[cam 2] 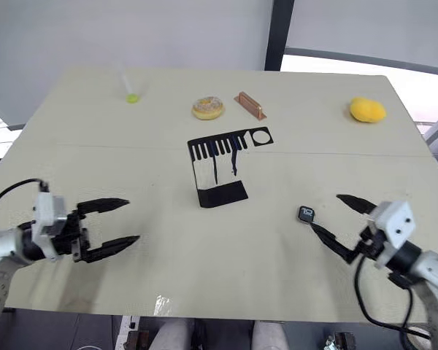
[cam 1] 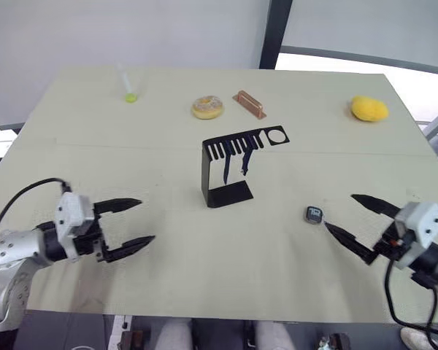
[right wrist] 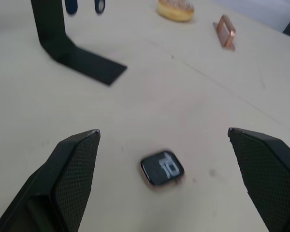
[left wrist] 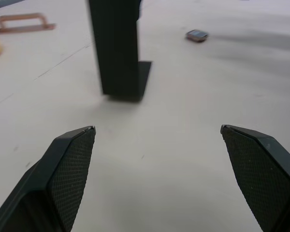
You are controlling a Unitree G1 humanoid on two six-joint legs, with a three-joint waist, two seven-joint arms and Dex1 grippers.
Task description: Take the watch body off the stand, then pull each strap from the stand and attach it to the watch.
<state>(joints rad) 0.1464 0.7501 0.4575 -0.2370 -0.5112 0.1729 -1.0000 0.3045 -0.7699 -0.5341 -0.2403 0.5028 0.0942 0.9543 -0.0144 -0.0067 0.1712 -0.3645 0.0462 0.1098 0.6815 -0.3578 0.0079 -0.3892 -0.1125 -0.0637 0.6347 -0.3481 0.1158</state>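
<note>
Lying flat on the table (cam 1: 73,146) in the head view, the watch (cam 1: 314,214) sits off the stand (cam 1: 230,164), right of it, just beside the right gripper (cam 1: 344,215), fingers wide. Two straps (cam 1: 234,160) hang from the stand's top plate. Left gripper (cam 1: 137,222) spread wide, holding nothing, well apart from the stand.
L wrist: stand upright ahead, watch beyond.
R wrist: watch face-up between the open fingers (right wrist: 72,174), untouched.

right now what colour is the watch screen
Black with white digits on the watch, clearest in the right wrist view.
</note>
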